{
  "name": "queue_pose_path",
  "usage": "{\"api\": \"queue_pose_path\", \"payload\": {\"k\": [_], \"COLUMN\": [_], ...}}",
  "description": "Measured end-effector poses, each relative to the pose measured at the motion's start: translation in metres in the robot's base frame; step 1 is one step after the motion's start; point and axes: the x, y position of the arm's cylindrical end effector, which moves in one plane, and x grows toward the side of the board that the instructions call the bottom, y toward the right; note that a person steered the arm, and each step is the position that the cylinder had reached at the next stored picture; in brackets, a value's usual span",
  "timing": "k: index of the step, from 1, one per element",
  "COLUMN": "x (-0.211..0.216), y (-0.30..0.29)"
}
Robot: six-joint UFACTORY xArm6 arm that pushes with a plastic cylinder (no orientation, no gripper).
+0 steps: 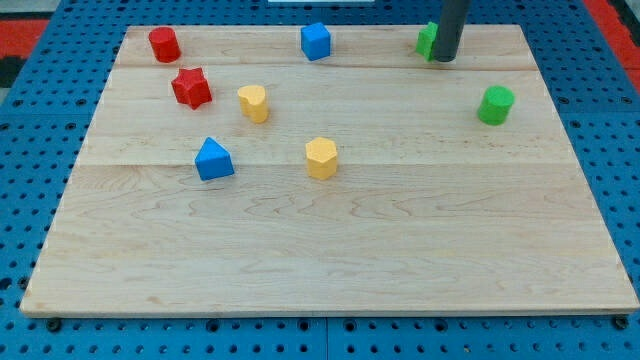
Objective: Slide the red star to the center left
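The red star (pixel 191 87) lies on the wooden board (pixel 400 250) at the upper left. A red cylinder (pixel 164 44) sits just above and left of it. A yellow block (pixel 253 103) lies to the star's right. My tip (pixel 444 59) is at the view's top right, far from the star, touching or just in front of a green block (pixel 427 40) that the rod partly hides.
A blue cube (pixel 315 41) sits at the top middle. A blue triangular block (pixel 213 159) lies below the star. A yellow hexagonal block (pixel 321 158) is near the middle. A green cylinder (pixel 495 105) is at the right.
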Motion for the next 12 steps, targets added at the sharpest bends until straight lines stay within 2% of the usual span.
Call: {"api": "queue_pose_path", "payload": {"k": [2,3,4,5,6,7,9,10,11,12], "x": [0.000,0.046,0.058,0.058,0.039,0.023,0.090,0.098,0.064,0.099], "y": [0.008,-0.040,-0.121,-0.237,-0.297,-0.331,-0.369,-0.363,-0.351,-0.328]}}
